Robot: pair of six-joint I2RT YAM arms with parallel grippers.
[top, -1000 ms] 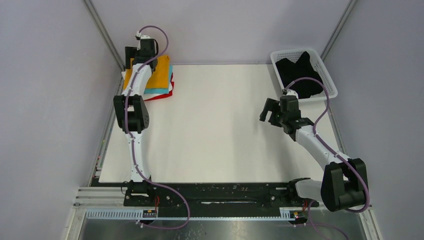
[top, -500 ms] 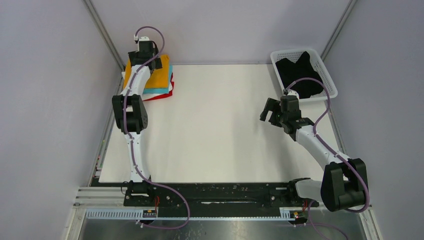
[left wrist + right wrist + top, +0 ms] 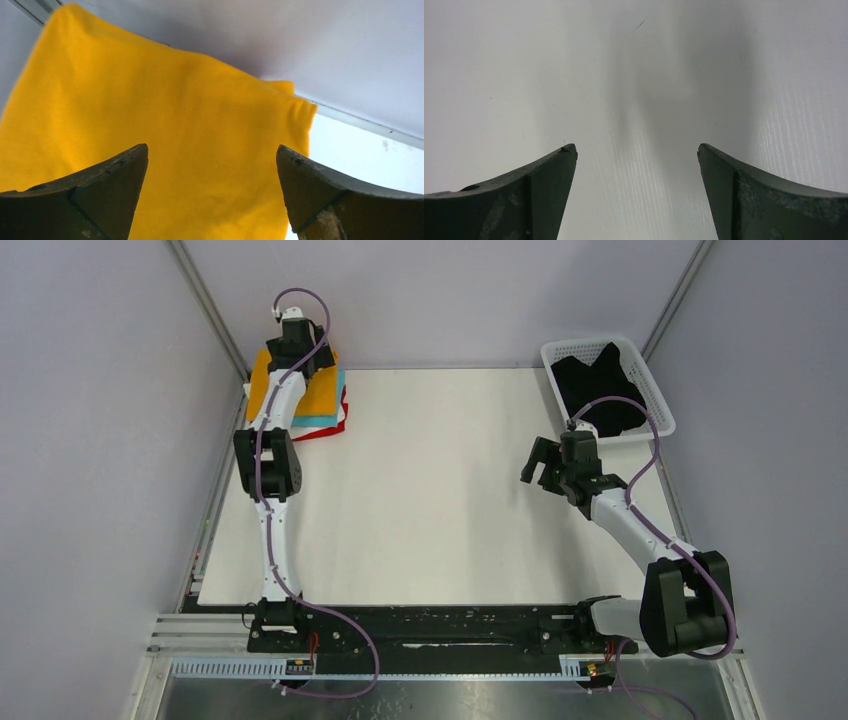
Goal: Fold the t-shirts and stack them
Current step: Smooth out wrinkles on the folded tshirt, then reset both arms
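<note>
The left tool (image 3: 212, 152), jaws spread, hovers over the orange-yellow t-shirt (image 3: 150, 110) topping the far-left stack (image 3: 325, 422). The right tool (image 3: 636, 150), spread and empty above the tabletop (image 3: 440, 500), should reach deep into the far-right basket (image 3: 660, 412) for the black t-shirt (image 3: 597, 390).

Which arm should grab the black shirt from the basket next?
Right. The right gripper is open just short of the basket holding the black shirt; the left gripper is open far off, over the orange shirt.

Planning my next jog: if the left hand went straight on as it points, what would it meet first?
Probably the orange-yellow t-shirt, lying straight ahead of the open left hand; depth unclear.
</note>
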